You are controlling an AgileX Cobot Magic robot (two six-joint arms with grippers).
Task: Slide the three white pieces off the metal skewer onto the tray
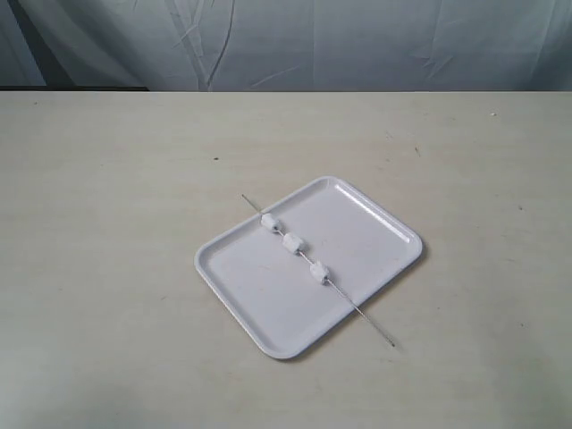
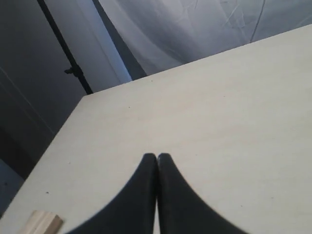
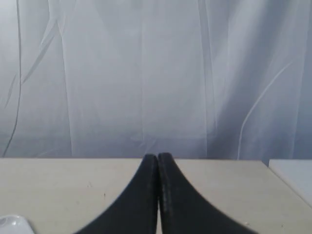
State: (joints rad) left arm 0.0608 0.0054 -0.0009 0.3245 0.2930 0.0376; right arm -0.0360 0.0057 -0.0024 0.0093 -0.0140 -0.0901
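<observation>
The pale desk (image 1: 107, 295) fills most of the exterior view. The glossy white tray (image 1: 259, 295) sits turned at an angle, slightly right of centre and in the lower half of the frame.

Neither arm shows in the exterior view. Each wrist view shows its own pair: the left fingers (image 2: 139, 195) are pressed together with nothing between them over bare desk, and the right fingers (image 3: 139, 195) are likewise closed and empty.

The metal skewer (image 1: 362, 313) lies across the tray, resting on both long rims with each end overhanging the desk. The main risk here is its thinness. It probably gives very little to grip, so a closing pinch could roll it off the rim or lever the far end up and flick pieces past the tray. Stripping the pieces while the rod is held over an overhanging end would drop them on the desk instead.

Its long axis runs diagonally from upper left to lower right, and the longer bare stretch points lower right. Which end is sharpened is too fine to tell.

The three white pieces (image 1: 292, 242) are threaded along it, spaced apart over the tray's middle and closer to the upper-left end.
</observation>
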